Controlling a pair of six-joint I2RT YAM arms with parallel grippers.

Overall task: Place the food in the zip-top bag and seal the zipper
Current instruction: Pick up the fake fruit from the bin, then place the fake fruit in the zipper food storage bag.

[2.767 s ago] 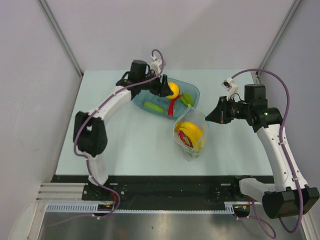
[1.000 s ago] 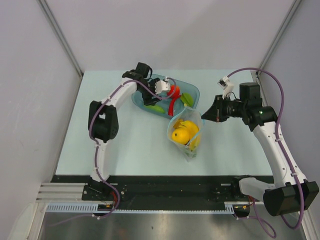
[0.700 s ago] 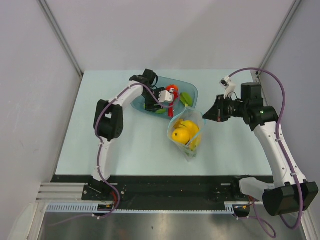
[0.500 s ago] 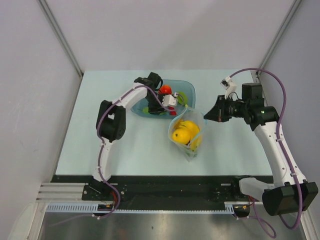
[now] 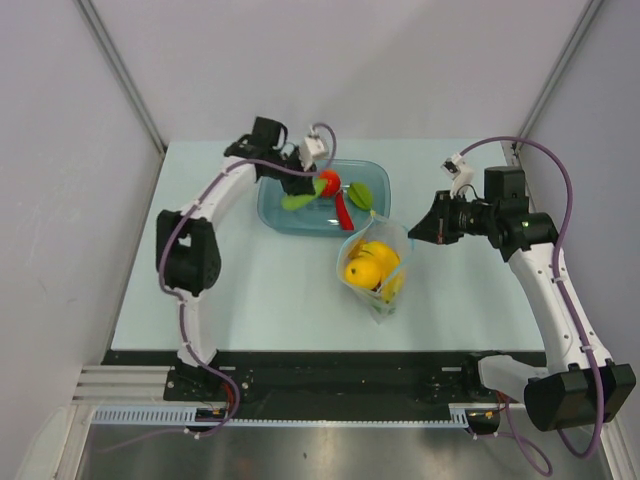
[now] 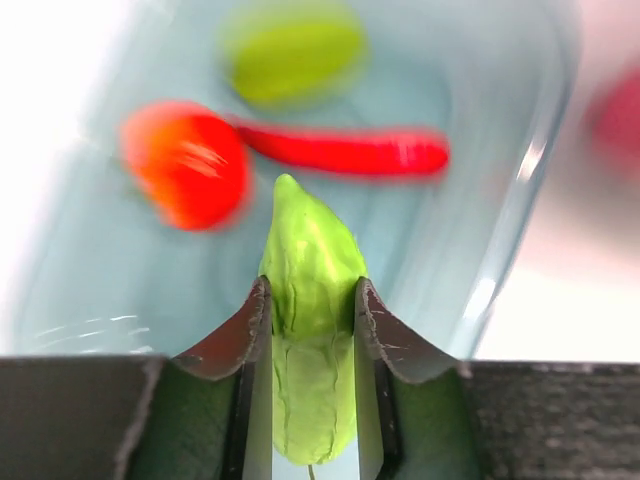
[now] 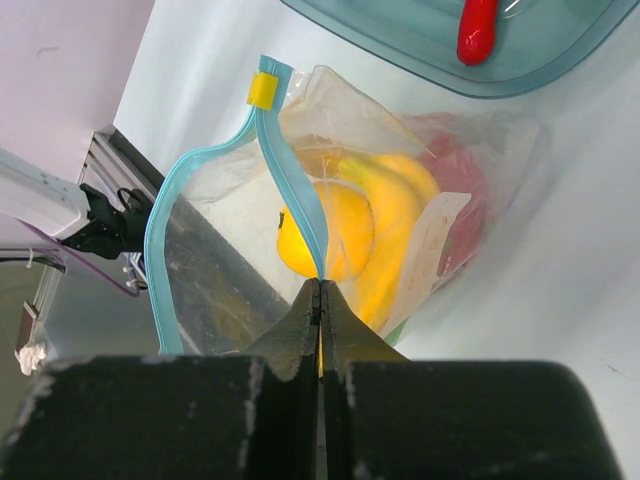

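we see the left gripper (image 6: pixel 312 300) over the inside of the translucent blue-green tray (image 5: pixel 270 215), its jaws pinching the green vegetable (image 6: pixel 312 290) by its sides, with the pointed tip sticking out past the fingertips. beneath it in the tray lie the red tomato (image 6: pixel 190 165), the red chili (image 6: pixel 350 150) and a rounded green piece (image 6: pixel 290 50), blurred in the left wrist view. we cannot tell whether the vegetable touches the tray floor.

the right gripper (image 7: pixel 320 290) has its jaws pressed together on the rim of the zip-top bag (image 5: pixel 375 265), pinching it right at the blue zipper (image 7: pixel 300 200). the bag stands on the pale table (image 5: pixel 220 280) just in front of the tray's near right corner, its mouth gaping upward. inside it we make out the yellow-orange citrus (image 7: pixel 345 235), the yellow banana (image 7: pixel 400 225) beside it, and a pinkish-red piece (image 7: pixel 470 180) behind them, hazy through the plastic. a small yellow tab (image 7: pixel 263 90) sits on the strip's far end.
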